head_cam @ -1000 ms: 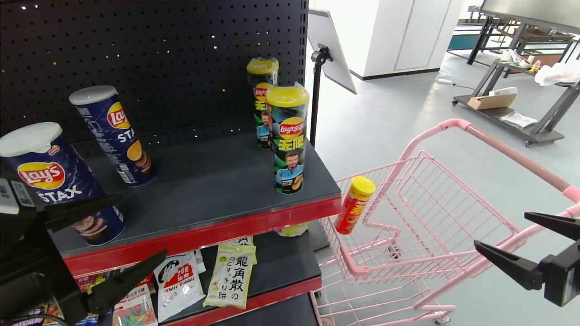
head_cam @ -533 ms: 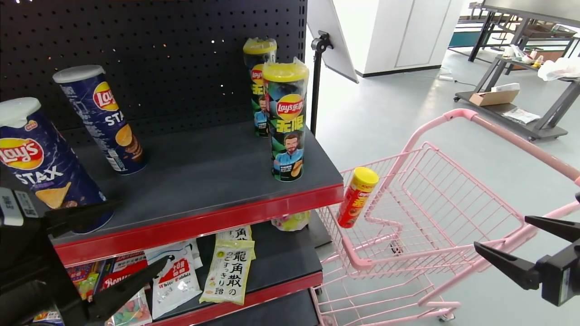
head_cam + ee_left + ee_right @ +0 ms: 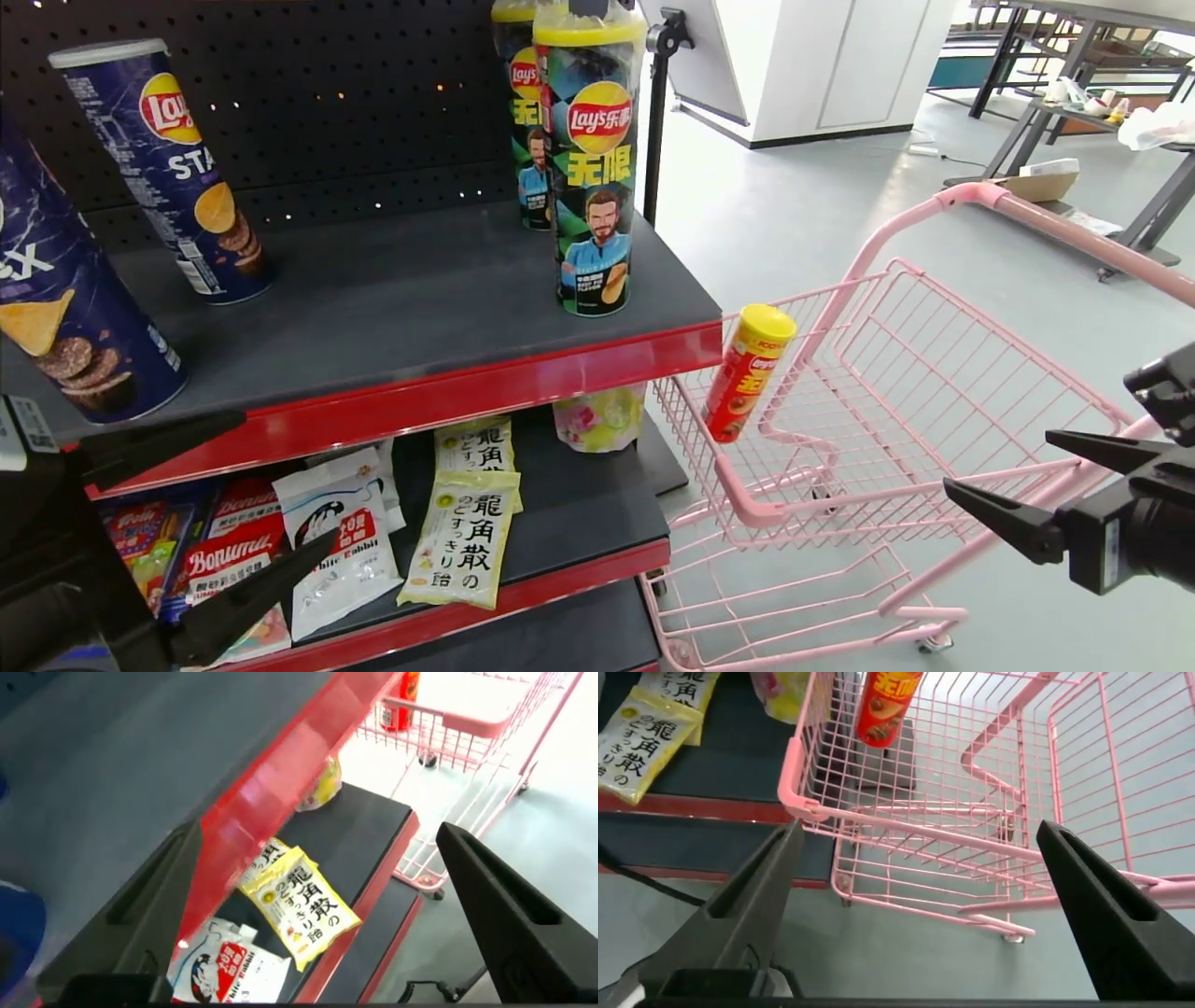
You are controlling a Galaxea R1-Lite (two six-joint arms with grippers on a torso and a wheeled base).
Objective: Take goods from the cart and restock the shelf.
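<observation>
Jaws on both arms stand wide apart and hold nothing. You have the right jaws low at the near right, just outside the near side of the pink cart (image 3: 976,194), pointed into its basket. The left jaws sit at the near left, level with the red front lip of the upper shelf (image 3: 401,299), one finger above the lip and one below it.

Stock still in the cart: one red can (image 3: 747,373) with a yellow lid, leaning in the far left corner of the basket, just beside the shelf end. No other goods show in the basket.

Stock on the upper shelf: two blue cans (image 3: 177,177) at the left and two green cans (image 3: 593,177) upright at the right, one behind the other. There is bare space between the groups. Flat snack packets (image 3: 471,537) lie on the lower shelf (image 3: 579,504).

Assessment: restocking looks nearly complete. The red can remains to be grasped, lifted out and stood on the shelf; that pick has not yet begun. The right jaws are the better placed for it.
</observation>
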